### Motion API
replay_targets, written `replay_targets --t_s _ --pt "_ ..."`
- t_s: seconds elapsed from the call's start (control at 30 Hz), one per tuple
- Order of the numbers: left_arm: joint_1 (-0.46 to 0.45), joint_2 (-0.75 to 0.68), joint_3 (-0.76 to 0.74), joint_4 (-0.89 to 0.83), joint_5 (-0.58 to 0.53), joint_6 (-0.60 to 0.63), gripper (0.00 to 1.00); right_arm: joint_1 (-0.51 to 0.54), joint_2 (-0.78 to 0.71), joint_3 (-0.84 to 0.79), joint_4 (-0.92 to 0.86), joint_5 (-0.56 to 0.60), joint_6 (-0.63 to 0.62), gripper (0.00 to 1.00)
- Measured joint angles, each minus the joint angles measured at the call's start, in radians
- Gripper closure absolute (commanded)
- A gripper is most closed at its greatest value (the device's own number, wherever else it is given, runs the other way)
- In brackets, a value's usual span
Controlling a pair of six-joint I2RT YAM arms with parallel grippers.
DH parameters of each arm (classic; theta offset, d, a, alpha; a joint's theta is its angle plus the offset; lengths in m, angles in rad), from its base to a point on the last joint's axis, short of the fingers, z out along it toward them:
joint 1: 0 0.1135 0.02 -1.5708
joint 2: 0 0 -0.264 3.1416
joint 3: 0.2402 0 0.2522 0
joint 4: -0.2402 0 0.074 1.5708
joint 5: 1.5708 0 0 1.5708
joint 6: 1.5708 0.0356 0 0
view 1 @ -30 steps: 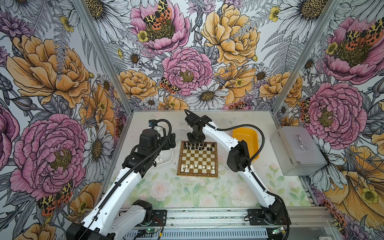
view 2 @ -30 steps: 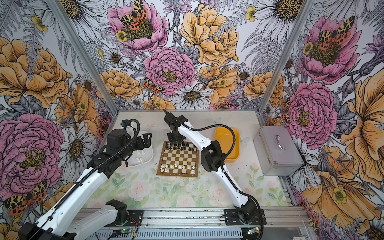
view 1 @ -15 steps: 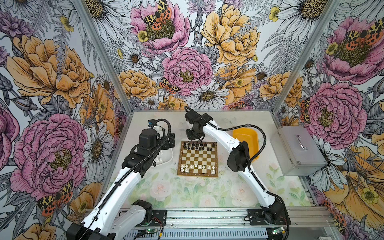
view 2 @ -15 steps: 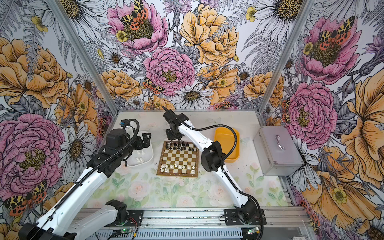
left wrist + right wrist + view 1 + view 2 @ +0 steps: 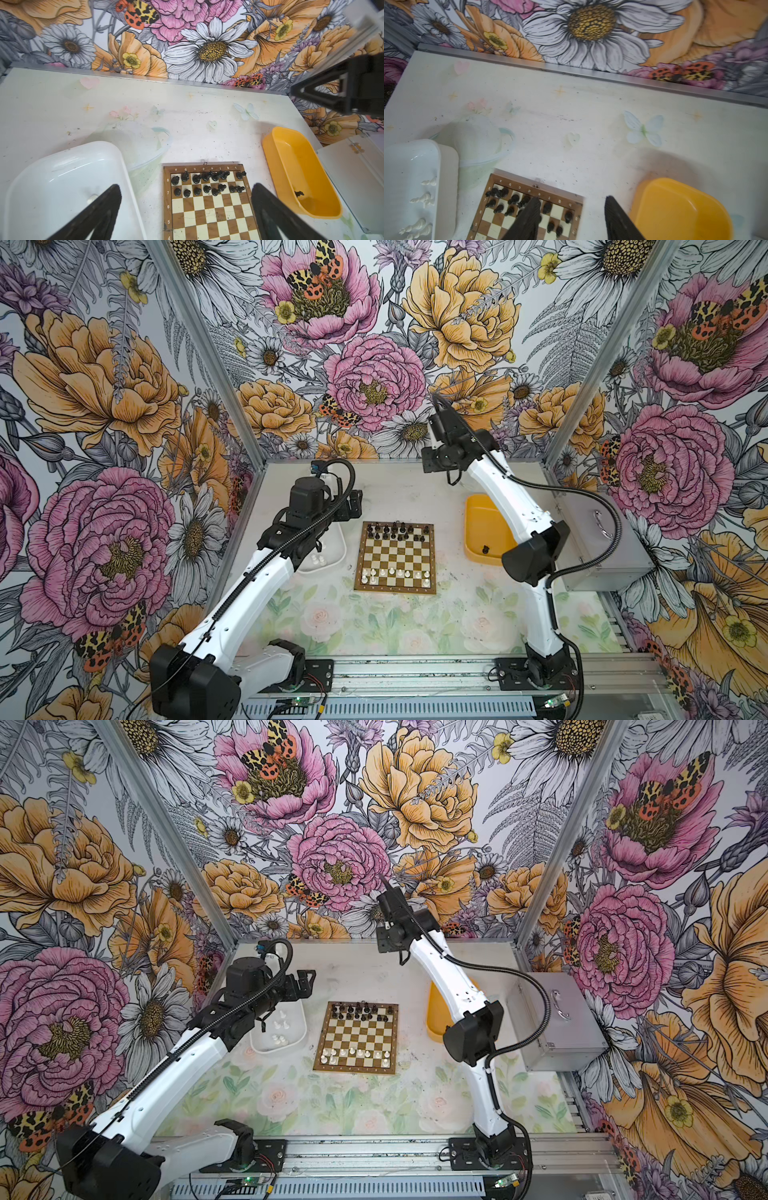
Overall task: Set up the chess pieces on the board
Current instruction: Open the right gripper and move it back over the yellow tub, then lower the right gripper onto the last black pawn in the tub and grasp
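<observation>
Board [image 5: 397,558]: one; yellow tray [image 5: 484,518] with one black piece [image 5: 485,548].

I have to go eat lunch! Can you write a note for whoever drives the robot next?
Left gripper: open, empty, near the white plastic tray.
Right gripper: open, empty, held high, well clear of the small brown-and-cream chessboard.
Done: tiny black chess pieces nearly fill the far two rows; some white chess pieces stand on the near rows.
Left: one black piece in the yellow plastic tray, several white pieces in the white tray.
</observation>
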Motion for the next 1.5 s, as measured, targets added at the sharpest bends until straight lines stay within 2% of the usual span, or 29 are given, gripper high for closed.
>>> replay_targets --t_s 0.17,0.33,0.47,0.63,0.73,0.9,1.13,1.5 --pt "-0.116 0.129 0.088 0.011 0.005 0.005 0.01 -0.026 -0.257 -0.414 0.056 0.064 0.028 0.49" --pt "-0.237 0.269 0.22 0.01 0.004 0.006 0.01 -0.114 -0.405 -0.853 0.127 0.01 0.092 0.53" --pt "-0.311 0.404 0.377 -0.016 0.002 0.002 0.01 -0.19 -0.492 -1.058 0.151 -0.031 0.136 0.56" --pt "-0.375 0.56 0.586 -0.058 -0.012 -0.007 0.01 -0.222 -0.543 -1.148 0.187 -0.087 0.154 0.6" --pt "-0.405 0.616 0.655 -0.074 -0.024 -0.019 0.01 -0.278 -0.543 -1.199 0.22 -0.123 0.15 0.6" --pt "-0.438 0.64 0.673 -0.095 -0.044 -0.028 0.01 -0.359 -0.542 -1.243 0.256 -0.169 0.128 0.6" --pt "-0.443 0.662 0.674 -0.11 -0.072 -0.035 0.01 -0.36 -0.51 -1.246 0.326 -0.241 0.128 0.58" --pt "-0.418 0.678 0.674 -0.112 -0.071 -0.031 0.01 -0.356 -0.393 -1.229 0.352 -0.259 0.139 0.59"
